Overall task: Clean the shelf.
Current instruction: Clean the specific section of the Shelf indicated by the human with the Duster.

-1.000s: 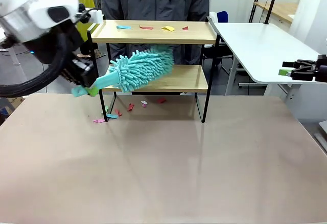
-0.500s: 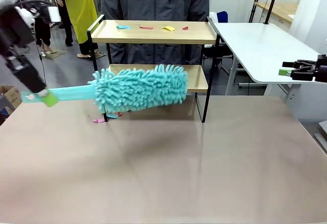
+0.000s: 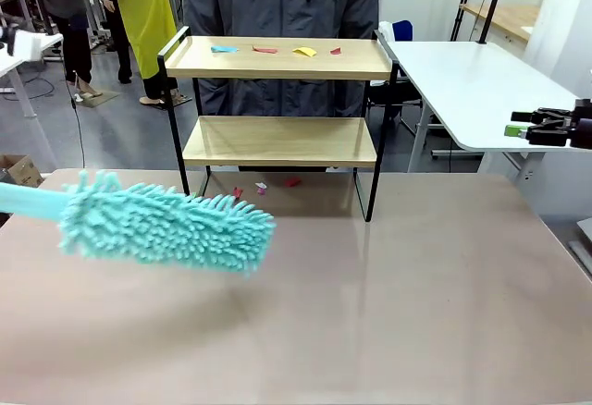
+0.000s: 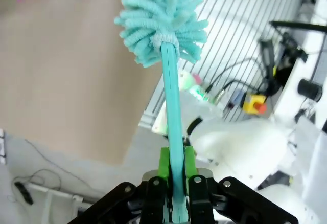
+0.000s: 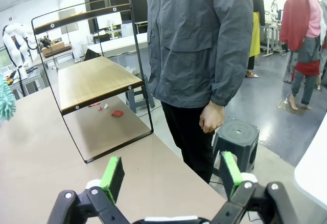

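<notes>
Swinging back off the shelf (image 3: 277, 141) standing far-centre, the duster (image 3: 166, 229) is hovering front-left, head pointing right toward it, handle pinched in the left gripper (image 4: 176, 165) — the nearer arm — while the right gripper (image 5: 171, 175) is idling, spread wide.

The left jaws clamp the handle of the turquoise duster (image 4: 161, 19), its fluffy head at the tan table (image 4: 61, 81) edge

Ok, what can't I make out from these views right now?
- Front view: duster handle cut off by the left edge.
- Front view: scraps on the shelf top board, too small to identify.
- Right wrist view: the top board is edge-on, its surface hidden.
</notes>
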`<action>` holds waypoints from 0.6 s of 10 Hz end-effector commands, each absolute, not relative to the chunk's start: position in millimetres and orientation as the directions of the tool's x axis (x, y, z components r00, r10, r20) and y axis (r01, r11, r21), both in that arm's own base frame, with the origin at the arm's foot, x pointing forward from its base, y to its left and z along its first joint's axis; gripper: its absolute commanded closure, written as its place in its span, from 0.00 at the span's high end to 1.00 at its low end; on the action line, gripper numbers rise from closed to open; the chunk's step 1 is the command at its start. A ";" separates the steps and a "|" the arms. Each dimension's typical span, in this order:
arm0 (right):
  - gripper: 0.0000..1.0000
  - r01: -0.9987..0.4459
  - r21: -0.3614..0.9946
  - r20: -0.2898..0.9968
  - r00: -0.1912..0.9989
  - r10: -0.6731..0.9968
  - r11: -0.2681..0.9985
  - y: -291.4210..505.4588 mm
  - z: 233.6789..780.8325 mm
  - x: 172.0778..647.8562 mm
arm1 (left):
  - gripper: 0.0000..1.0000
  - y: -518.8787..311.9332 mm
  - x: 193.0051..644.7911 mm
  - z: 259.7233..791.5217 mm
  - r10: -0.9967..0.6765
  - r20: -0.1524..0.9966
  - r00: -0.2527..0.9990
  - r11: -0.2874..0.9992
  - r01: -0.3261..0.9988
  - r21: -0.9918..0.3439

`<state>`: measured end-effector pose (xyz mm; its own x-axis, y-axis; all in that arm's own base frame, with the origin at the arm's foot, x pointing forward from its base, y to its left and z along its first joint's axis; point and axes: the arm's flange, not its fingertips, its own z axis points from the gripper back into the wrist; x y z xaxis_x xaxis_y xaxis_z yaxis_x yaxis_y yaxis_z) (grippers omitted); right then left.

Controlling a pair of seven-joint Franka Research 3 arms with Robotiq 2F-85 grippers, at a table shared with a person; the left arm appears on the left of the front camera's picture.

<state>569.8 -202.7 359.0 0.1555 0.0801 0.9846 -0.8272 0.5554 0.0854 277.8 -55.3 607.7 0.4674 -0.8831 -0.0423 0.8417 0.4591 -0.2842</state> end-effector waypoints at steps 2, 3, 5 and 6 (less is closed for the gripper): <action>1.00 -0.826 0.081 0.985 0.154 0.084 0.558 -200.1 360.9 570.7 | 0.13 -43.7 280.1 601.0 -0.921 -0.099 0.376 0.389 0.884 -0.261; 1.00 -0.826 0.081 0.985 0.154 0.084 0.558 -200.1 360.9 570.7 | 0.13 -46.1 284.5 599.1 -0.921 -0.100 0.377 0.390 0.884 -0.258; 1.00 -0.826 0.081 0.985 0.154 0.084 0.558 -200.1 360.9 570.7 | 0.13 -46.5 279.9 600.2 -0.910 -0.107 0.402 0.415 0.870 -0.267; 1.00 -0.826 0.081 0.985 0.154 0.084 0.558 -200.1 360.9 570.7 | 0.13 -46.5 279.9 600.2 -0.910 -0.107 0.402 0.415 0.870 -0.267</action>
